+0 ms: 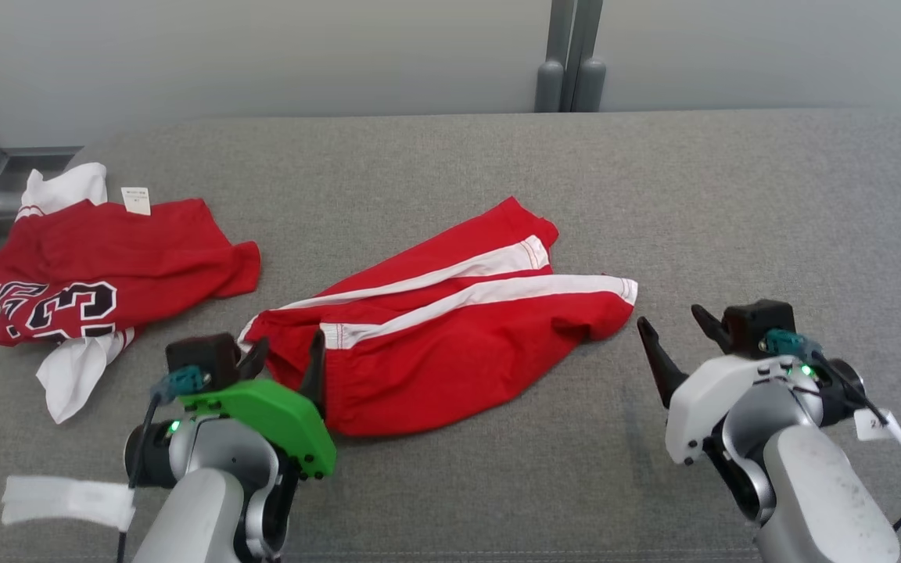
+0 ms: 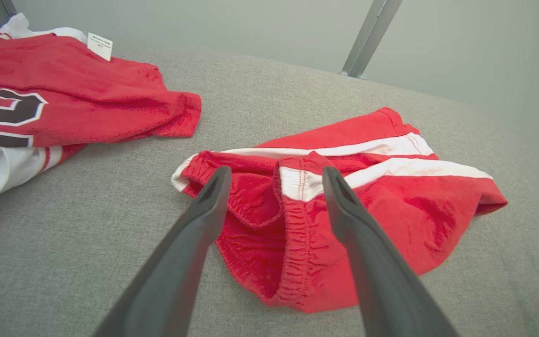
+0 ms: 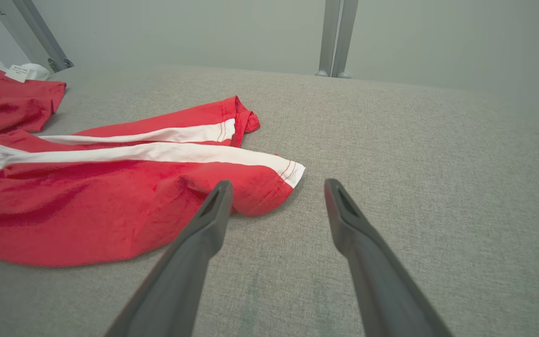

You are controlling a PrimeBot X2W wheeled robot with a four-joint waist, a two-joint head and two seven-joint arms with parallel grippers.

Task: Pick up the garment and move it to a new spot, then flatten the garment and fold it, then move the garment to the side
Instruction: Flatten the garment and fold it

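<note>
Shorts [image 1: 450, 344], red with white stripes, waistband just ahead of the parted jaws of my left gripper [image 1: 288, 342], leg hem just beside my right gripper [image 1: 669, 317], jaws apart too.

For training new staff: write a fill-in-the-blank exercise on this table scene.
The shorts are red with ____ stripes.
The left gripper points at their elastic ____.
The right gripper is ____ and holds nothing.
The jersey lies on the robot's ____ of the shorts.
Missing: white; waistband; open; left.
</note>
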